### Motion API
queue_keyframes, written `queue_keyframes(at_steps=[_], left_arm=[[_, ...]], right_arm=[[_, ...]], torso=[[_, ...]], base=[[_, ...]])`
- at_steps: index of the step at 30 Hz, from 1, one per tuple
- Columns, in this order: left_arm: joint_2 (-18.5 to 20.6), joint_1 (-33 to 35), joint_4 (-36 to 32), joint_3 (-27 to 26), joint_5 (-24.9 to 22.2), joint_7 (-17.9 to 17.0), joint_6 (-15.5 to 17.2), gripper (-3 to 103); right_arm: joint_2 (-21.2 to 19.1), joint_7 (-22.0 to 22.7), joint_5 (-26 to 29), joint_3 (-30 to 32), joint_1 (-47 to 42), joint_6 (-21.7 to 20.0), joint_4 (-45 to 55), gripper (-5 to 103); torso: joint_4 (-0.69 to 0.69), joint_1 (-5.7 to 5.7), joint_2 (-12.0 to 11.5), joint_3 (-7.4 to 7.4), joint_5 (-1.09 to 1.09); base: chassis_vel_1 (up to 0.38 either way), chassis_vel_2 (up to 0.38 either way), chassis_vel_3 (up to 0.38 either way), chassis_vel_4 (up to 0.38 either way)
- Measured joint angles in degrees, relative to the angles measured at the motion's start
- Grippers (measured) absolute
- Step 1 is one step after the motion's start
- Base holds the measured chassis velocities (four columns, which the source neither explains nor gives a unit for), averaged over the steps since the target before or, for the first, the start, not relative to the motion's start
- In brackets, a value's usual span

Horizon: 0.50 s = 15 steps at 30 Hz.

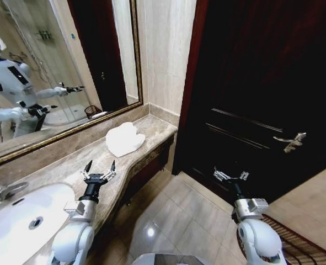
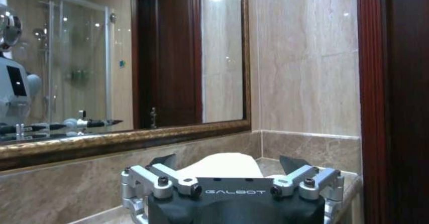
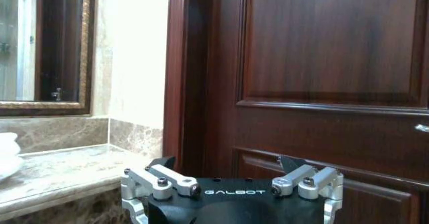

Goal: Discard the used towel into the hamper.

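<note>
The left end effector (image 1: 101, 166) hovers over the marble worktop (image 1: 63, 168), fingers spread wide and empty. The white towel (image 1: 125, 139) lies crumpled on the worktop ahead of it, well apart. The right end effector (image 1: 230, 175), also wide open and empty, hangs above the floor, facing the dark door (image 1: 262, 83). The hamper's (image 1: 295, 245) dark red mesh sits just behind and outboard of the right end effector.

A marble counter (image 1: 69, 165) runs under a gilt-framed mirror (image 1: 52, 72). 1 white sink (image 1: 19, 218) sits in the counter, and a dark wooden door (image 1: 262, 99) stands just beyond the counter's end.
</note>
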Motion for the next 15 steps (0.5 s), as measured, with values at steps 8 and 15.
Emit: queue_keyframes(at_steps=[8,15], left_arm=[[-0.4,0.0,0.1,0.1,0.9,0.0,-0.1,100],[-1.0,0.0,-0.2,0.2,2.0,0.0,-0.1,100]], right_arm=[[-0.1,0.0,0.0,0.1,0.1,0.2,-0.3,100],[-0.6,0.1,0.2,0.1,0.3,0.1,-0.4,100]], torso=[[0.01,0.00,0.0,0.00,0.01],[0.00,0.01,0.0,0.00,-0.03]], base=[[-0.165,0.167,0.159,-0.166],[-0.178,0.168,0.175,-0.180]])
